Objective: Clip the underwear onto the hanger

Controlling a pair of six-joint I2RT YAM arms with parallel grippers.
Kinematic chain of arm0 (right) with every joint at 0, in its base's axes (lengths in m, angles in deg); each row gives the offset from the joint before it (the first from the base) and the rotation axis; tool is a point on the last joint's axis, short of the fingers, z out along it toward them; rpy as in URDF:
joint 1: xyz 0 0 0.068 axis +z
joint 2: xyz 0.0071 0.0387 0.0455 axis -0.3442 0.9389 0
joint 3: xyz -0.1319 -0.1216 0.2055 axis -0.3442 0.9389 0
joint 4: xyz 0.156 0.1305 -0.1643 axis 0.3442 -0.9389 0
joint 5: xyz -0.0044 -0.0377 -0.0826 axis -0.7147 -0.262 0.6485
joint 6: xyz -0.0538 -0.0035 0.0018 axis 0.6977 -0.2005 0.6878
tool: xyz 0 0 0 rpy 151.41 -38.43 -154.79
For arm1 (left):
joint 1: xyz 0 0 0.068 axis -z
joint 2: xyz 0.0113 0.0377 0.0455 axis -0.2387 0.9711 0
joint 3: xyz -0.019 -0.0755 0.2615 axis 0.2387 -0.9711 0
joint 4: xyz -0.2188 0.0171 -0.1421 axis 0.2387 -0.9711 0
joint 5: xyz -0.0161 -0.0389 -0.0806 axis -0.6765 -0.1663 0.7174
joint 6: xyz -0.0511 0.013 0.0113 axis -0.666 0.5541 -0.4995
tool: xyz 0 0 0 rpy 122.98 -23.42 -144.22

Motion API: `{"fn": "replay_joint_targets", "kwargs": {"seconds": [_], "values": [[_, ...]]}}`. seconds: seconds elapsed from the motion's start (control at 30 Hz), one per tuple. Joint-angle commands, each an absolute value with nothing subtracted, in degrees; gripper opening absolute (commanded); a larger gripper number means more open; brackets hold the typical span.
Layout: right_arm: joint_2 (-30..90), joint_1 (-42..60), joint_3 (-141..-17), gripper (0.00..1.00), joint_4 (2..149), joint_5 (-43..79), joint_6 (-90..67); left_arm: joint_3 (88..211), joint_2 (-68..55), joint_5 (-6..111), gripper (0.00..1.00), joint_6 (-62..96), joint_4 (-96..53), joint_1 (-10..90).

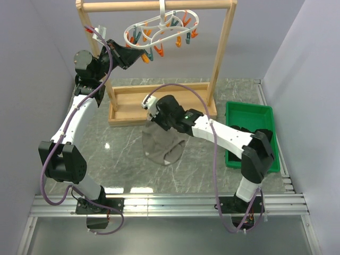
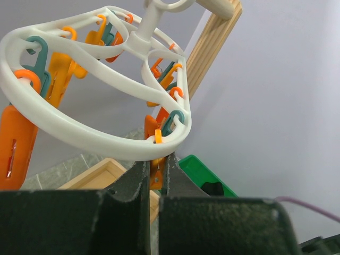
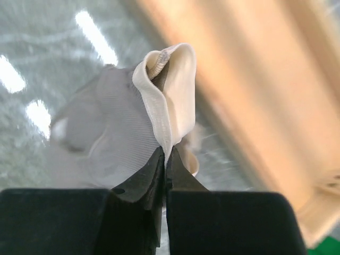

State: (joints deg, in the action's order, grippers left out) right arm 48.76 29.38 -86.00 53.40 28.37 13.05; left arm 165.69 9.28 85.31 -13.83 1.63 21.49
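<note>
Top view: white plastic oval hanger [image 1: 161, 22] hangs from tall wooden frame rack [image 1: 223, 53], with left gripper [image 1: 139, 53] up at its pins. Right gripper [image 1: 153, 118] holds taupe fabric underwear [image 1: 162, 146] over grey marble table [image 1: 117, 154].

Left wrist: jaws nearly together, pinching orange clothespin [image 2: 155, 178] under hanger rim.

Right wrist: jaws pressed together on beige waistband [image 3: 170, 95].

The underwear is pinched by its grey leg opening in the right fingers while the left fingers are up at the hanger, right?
No: the right fingers pinch the underwear by its light beige waistband, as the right wrist view shows. The left fingers are up at the hanger.
</note>
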Motion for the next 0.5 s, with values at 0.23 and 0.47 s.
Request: {"fn": "replay_joint_targets", "kwargs": {"seconds": [0.23,0.47], "values": [[47.4,25.9,-96.8,0.00,55.7,31.3,16.2,165.0,8.0,87.0,0.00,-12.5,2.0,21.3],[51.5,23.5,-107.7,0.00,50.4,29.7,13.8,165.1,8.4,87.2,0.00,-12.4,1.8,21.3]]}}
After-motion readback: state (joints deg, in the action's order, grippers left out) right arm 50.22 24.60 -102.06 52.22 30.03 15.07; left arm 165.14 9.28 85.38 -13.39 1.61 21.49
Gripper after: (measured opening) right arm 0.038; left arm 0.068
